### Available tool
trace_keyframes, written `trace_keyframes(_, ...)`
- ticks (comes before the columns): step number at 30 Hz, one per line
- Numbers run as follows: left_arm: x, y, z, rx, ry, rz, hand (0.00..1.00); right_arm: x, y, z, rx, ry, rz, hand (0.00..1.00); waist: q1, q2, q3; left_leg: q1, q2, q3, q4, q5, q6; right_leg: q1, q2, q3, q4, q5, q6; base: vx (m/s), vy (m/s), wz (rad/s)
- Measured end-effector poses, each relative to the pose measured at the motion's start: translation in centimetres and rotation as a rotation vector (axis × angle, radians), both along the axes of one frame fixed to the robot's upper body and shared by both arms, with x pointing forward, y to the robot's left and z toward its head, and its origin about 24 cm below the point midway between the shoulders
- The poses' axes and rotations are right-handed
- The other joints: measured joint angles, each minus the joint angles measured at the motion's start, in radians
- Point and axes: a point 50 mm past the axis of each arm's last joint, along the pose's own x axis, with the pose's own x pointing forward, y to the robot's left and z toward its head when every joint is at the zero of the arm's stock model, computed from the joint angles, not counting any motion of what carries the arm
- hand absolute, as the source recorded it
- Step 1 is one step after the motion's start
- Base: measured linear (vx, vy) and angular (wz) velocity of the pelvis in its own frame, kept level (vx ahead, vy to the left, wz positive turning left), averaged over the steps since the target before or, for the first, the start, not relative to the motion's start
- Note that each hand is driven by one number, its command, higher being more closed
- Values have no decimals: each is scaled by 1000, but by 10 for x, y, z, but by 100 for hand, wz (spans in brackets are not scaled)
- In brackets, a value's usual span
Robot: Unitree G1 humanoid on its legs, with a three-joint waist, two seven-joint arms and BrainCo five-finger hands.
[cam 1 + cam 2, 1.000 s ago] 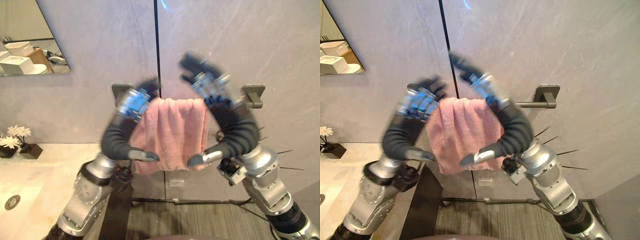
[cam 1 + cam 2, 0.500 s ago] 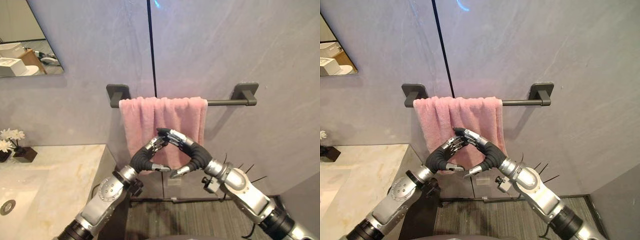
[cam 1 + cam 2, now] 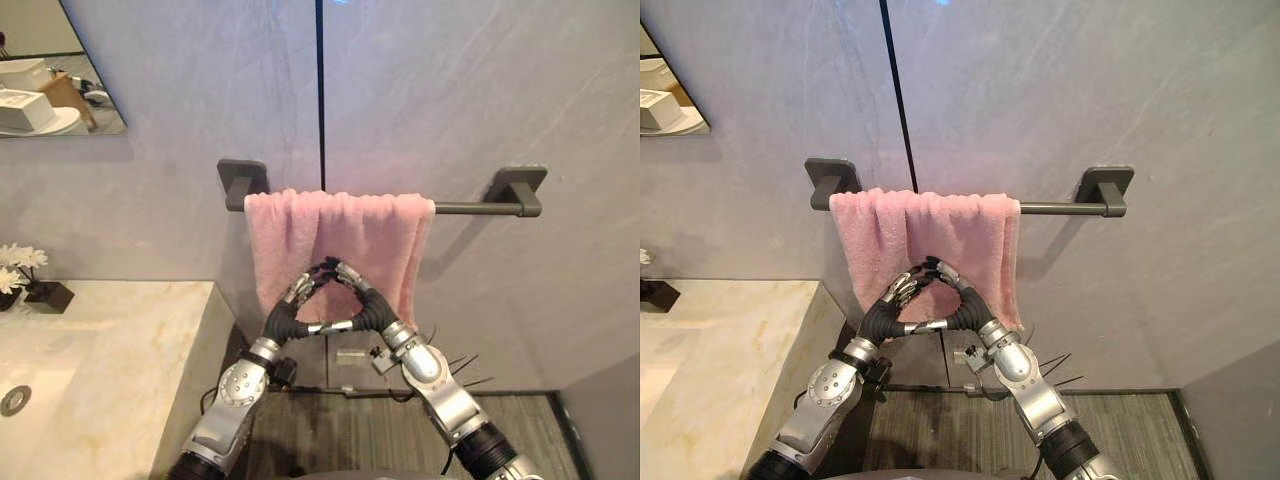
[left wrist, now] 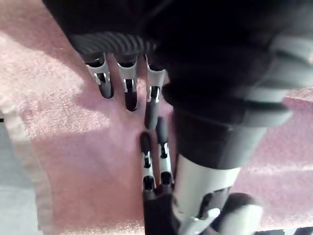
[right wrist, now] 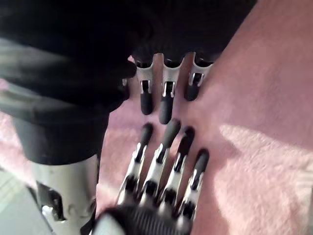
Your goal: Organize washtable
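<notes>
A pink towel (image 3: 340,240) hangs folded over the left part of a dark wall bar (image 3: 470,208). My left hand (image 3: 290,310) and right hand (image 3: 365,305) are side by side in front of the towel's lower middle. Their fingertips meet in a peak. Both hands are open, with straight fingers holding nothing. In the left wrist view my left fingers (image 4: 128,85) point at the right hand's fingers (image 4: 146,166) over the pink cloth (image 4: 73,147). The right wrist view shows my right fingers (image 5: 166,93) facing the left hand's fingers (image 5: 166,166). I cannot tell whether the fingertips touch the towel.
A marble washtable (image 3: 110,340) with a sink drain (image 3: 14,400) lies at the lower left. White flowers in a dark box (image 3: 25,275) stand at its back edge under a mirror (image 3: 50,70). Grey plank floor runs below the towel.
Both hands have come down from the bar at the towel's top to its lower part, and their fingertips now meet. The camera has shifted a little. The towel hangs as before.
</notes>
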Motion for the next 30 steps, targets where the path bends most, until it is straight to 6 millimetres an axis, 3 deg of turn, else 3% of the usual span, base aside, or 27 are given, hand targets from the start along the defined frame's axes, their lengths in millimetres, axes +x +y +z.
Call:
trace_keyframes(3,1,10,5,-35,-39,78,0,1,-36,-17,-31,87,-192,0,5,2,5,-2,0,-8,0,0,0,1,0,-7,0,-1,-1,-42,-38,7)
trace_keyframes(9,-4,34,10,-42,-61,210,0,-3,-71,-15,-4,76,-380,0,-6,1,21,-4,1,-9,0,0,0,-1,1,-11,-2,-1,-1,-25,-27,0)
trace_keyframes(13,-4,47,18,-45,-100,277,0,-6,-80,-6,42,40,-449,0,-6,-3,23,-6,0,-9,0,0,0,-1,0,-15,-3,-1,-1,0,0,0)
trace_keyframes(18,-11,58,14,-63,-82,352,0,-15,-95,1,76,3,-542,0,-7,-4,23,-7,-1,-11,0,0,0,-2,0,-17,-6,-1,-1,-9,-12,0)
trace_keyframes(30,-29,69,-1,-78,-14,434,0,-42,-123,-4,107,21,-686,0,-17,-7,25,-7,0,-14,0,-1,-1,0,0,-19,-15,-1,-1,-16,-15,1)
